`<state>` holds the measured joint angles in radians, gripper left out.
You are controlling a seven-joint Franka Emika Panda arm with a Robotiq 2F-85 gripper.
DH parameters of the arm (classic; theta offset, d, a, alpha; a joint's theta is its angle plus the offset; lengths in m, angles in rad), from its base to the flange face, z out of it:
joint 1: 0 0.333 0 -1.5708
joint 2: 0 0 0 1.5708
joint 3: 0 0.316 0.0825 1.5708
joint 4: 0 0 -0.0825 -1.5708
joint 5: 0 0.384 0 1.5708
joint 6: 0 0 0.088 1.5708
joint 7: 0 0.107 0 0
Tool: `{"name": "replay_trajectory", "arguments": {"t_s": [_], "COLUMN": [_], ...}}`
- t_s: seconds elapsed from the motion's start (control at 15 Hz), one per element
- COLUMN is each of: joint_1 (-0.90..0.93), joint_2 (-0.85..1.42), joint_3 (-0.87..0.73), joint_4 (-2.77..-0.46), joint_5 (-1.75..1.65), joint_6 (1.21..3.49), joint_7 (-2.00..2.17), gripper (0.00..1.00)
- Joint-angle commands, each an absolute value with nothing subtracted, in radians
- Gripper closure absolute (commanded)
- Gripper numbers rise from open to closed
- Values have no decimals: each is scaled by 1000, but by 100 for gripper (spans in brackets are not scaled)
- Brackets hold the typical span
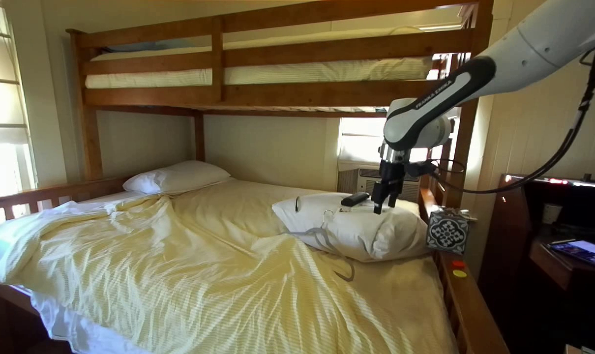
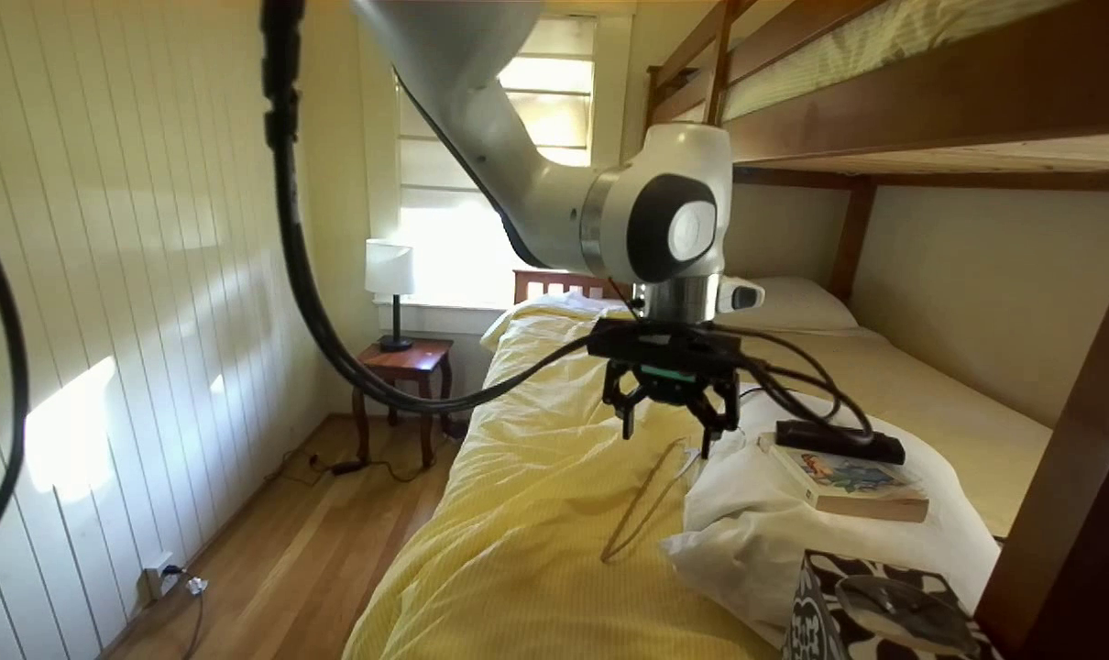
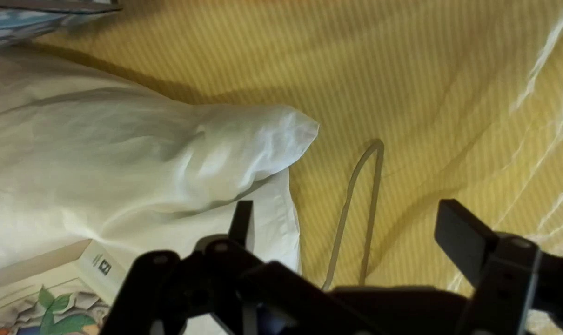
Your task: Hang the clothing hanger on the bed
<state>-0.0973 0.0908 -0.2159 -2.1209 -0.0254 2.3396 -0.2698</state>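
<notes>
Hanger (image 3: 373, 204) lies on bed (image 1: 228, 275); gripper (image 2: 667, 443) hovers above, jaws apart

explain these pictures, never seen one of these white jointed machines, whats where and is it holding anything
The machine is a jointed white robot arm ending in a black two-fingered gripper. Two pictures come from cameras standing apart from it; the close-up comes from a camera on its wrist, so the gripper looms along the bottom.

The brown wooden bunk bed has a rumpled yellow sheet. On the lower bunk lie a thin, pale, loop-shaped hanger and a plump white pillow, which bears a thick paperback and a black oblong object.

Nothing is held: the gripper stands open, the hanger showing between its fingers but untouched.
</notes>
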Motion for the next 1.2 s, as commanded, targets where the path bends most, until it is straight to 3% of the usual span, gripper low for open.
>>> {"name": "replay_trajectory", "arguments": {"t_s": [0.0, 0.2, 0.27, 1.13], "joint_1": [-125, -119, -129, -235], "joint_2": [266, 368, 306, 525], "joint_3": [-175, -154, -156, -41], "joint_4": [-2038, -1957, -2037, -1909], "joint_5": [23, -6, -17, 132], "joint_6": [2414, 2373, 2420, 2572], "joint_7": [-184, -117, -142, -209], "gripper": [0, 0, 0, 0]}}
